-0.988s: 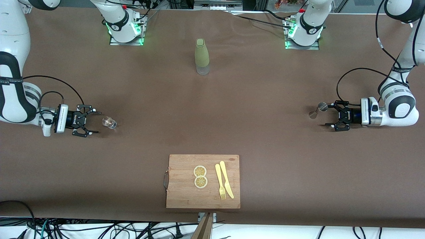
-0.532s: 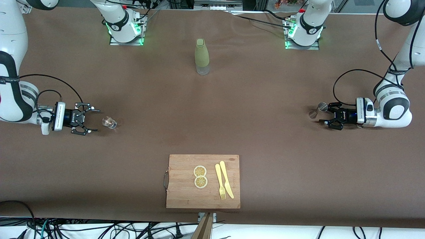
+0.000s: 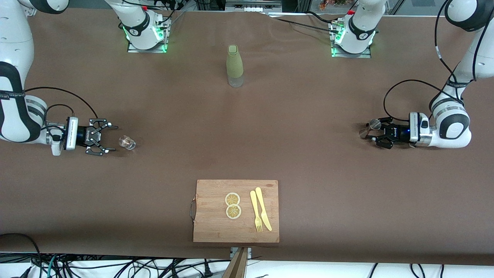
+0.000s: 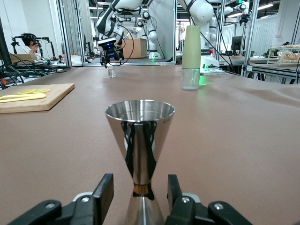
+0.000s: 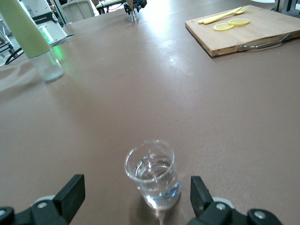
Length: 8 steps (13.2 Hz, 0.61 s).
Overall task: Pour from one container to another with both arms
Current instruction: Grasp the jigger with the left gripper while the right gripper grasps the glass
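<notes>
— Both arms have crept inward since a second ago: the left gripper (image 3: 373,133) has slid up to the steel jigger (image 3: 369,128), and the right gripper (image 3: 109,139) has edged a little toward the small glass (image 3: 127,142). From the front, the left jaws stand around the jigger's stem, though whether they touch it is hard to say.

— And the left wrist view?

— It settles that: the jigger (image 4: 139,154) stands upright between the left gripper's (image 4: 139,199) jaws, which are apart with a sliver of gap each side of the waist. A green-sleeved bottle (image 4: 191,51) stands on the bench (image 4: 234,131) ahead of the jaws.

— The right wrist view?

— Its jaws are spread wide at the right gripper (image 5: 133,197), and the glass (image 5: 153,172), holding clear liquid, stands just ahead of the opening, not yet between them. A cutting board (image 5: 248,28) with lemon slices (image 5: 232,24) lies well ahead.
</notes>
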Tool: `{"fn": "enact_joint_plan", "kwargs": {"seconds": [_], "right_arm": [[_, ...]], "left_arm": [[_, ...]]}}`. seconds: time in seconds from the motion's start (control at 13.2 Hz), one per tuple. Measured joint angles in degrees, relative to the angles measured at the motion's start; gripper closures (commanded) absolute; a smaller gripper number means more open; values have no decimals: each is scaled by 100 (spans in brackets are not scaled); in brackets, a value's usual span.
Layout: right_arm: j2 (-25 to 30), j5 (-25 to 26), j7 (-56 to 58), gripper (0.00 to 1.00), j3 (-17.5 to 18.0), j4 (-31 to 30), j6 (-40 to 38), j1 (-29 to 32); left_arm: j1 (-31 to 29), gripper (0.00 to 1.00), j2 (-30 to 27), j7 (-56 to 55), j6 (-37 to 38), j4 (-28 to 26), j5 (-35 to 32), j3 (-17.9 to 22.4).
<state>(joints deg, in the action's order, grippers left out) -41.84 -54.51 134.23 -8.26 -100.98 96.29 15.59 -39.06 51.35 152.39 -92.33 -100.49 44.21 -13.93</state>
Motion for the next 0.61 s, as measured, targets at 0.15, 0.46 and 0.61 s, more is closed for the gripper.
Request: {"fn": "enact_joint_plan", "kwargs": {"seconds": [0.15, 0.46, 0.61], "right_arm": [[-79, -52, 175, 0, -2, 0, -4, 53], [-235, -275, 446, 0, -2, -1, -16, 100], [-303, -386, 543, 0, -2, -1, -19, 100]], "left_arm": [[-2, 54, 0, 20, 0, 0, 0, 1], [-17, 71, 0, 52, 0, 0, 0, 4], [-17, 77, 0, 78, 0, 0, 0, 5]]}}
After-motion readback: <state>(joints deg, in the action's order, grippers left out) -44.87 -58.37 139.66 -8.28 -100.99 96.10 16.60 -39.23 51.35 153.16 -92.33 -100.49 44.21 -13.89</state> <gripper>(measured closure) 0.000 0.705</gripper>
